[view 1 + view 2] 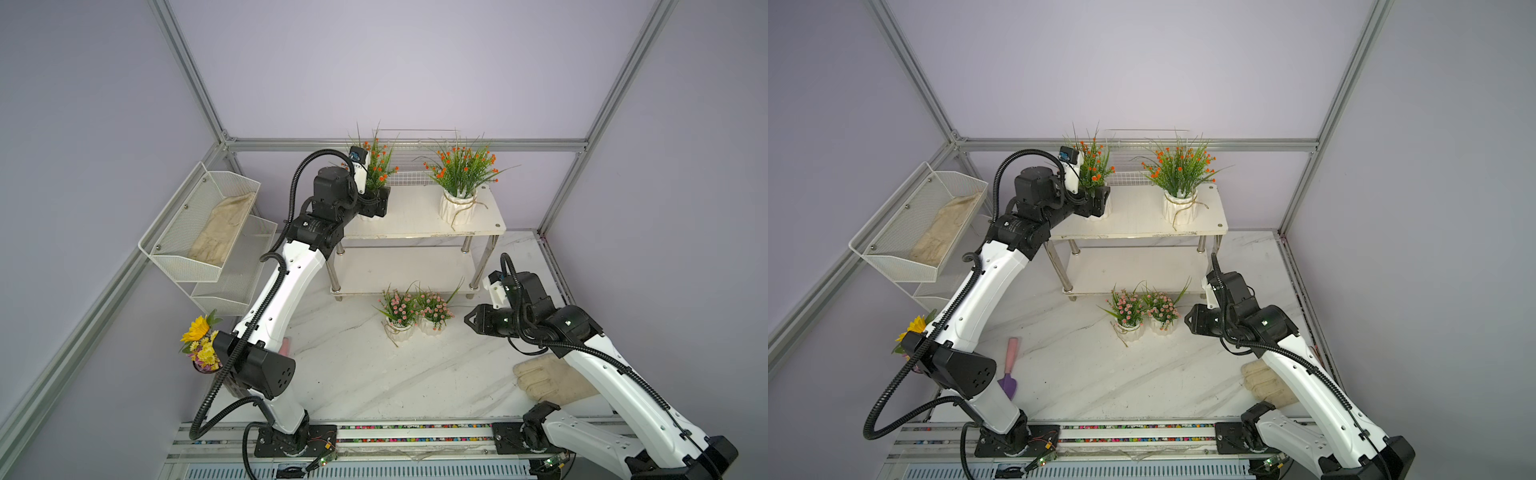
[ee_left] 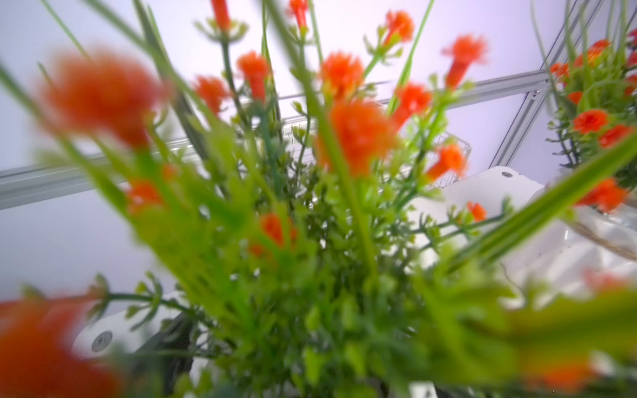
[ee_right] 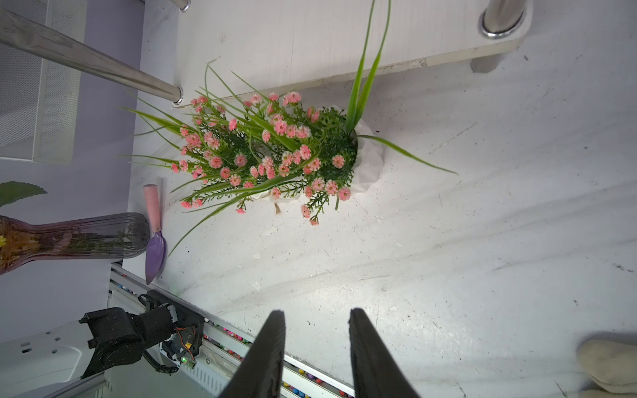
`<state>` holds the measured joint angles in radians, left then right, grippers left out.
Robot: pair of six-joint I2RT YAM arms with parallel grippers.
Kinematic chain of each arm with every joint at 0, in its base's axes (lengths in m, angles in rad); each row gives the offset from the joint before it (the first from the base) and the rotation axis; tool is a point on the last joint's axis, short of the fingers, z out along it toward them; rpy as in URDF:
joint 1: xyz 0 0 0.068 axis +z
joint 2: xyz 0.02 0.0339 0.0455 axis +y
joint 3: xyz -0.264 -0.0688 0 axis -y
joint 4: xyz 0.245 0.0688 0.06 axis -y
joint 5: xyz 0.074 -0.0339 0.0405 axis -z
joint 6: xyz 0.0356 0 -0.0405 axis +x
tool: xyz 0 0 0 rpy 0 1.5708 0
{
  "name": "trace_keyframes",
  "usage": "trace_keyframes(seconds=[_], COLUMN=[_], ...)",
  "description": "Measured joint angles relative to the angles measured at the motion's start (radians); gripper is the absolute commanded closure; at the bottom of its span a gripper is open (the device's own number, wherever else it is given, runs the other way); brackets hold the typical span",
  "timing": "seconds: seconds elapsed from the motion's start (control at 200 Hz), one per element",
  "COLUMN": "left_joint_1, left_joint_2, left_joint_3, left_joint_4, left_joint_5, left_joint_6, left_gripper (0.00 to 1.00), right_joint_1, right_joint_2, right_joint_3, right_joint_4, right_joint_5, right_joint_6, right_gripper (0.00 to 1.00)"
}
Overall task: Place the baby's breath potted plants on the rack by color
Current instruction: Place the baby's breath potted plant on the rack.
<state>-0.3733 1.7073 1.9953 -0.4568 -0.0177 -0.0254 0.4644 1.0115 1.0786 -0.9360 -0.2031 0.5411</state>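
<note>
A white marble-look table [image 1: 365, 374] carries the rack [image 1: 415, 224], which stands on its chrome legs toward the far side. The rack's upper shelf holds two orange-bloomed potted plants, one [image 1: 457, 210] upright near one end and the other [image 1: 378, 166] at the opposite end with its pot mostly hidden. Directly on the table, just in front of the rack, two pink-bloomed potted plants stand side by side with foliage touching, one [image 1: 400, 330] beside its neighbour [image 1: 433, 324]. A cream glove [image 1: 540, 380] lies toward the near edge, well apart from a purple trowel [image 1: 1010, 368] beside a dark glass vase [image 3: 86, 237].
</note>
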Motion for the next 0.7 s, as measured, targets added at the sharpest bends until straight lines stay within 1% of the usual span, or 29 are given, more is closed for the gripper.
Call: trace_keyframes(seconds=[0.29, 0.365, 0.405, 0.49, 0.585, 0.7], left_joint_1=[0.0, 0.0, 0.0, 0.0, 0.0, 0.0], left_joint_2=[-0.005, -0.029, -0.055, -0.139, -0.262, -0.419], left_joint_3=[0.003, -0.025, -0.059, -0.176, -0.32, -0.46], left_joint_4=[0.023, 0.031, 0.04, 0.073, 0.107, 0.143], left_joint_5=[0.019, 0.025, 0.028, 0.037, 0.04, 0.042], left_joint_6=[-0.011, -0.02, -0.026, -0.042, -0.06, -0.074], left_gripper=[0.0, 0.0, 0.0, 0.0, 0.0, 0.0], right_joint_1=[0.0, 0.0, 0.0, 0.0, 0.0, 0.0], right_joint_2=[0.0, 0.0, 0.0, 0.002, 0.008, 0.02], right_joint_3=[0.0, 0.0, 0.0, 0.0, 0.0, 0.0], right_joint_4=[0.0, 0.0, 0.0, 0.001, 0.002, 0.009], right_joint_5=[0.001, 0.003, 0.003, 0.004, 0.004, 0.004], right_joint_6=[-0.001, -0.004, -0.004, -0.005, -0.008, -0.008], right_gripper=[0.64, 0.64, 0.63, 0.63, 0.63, 0.63])
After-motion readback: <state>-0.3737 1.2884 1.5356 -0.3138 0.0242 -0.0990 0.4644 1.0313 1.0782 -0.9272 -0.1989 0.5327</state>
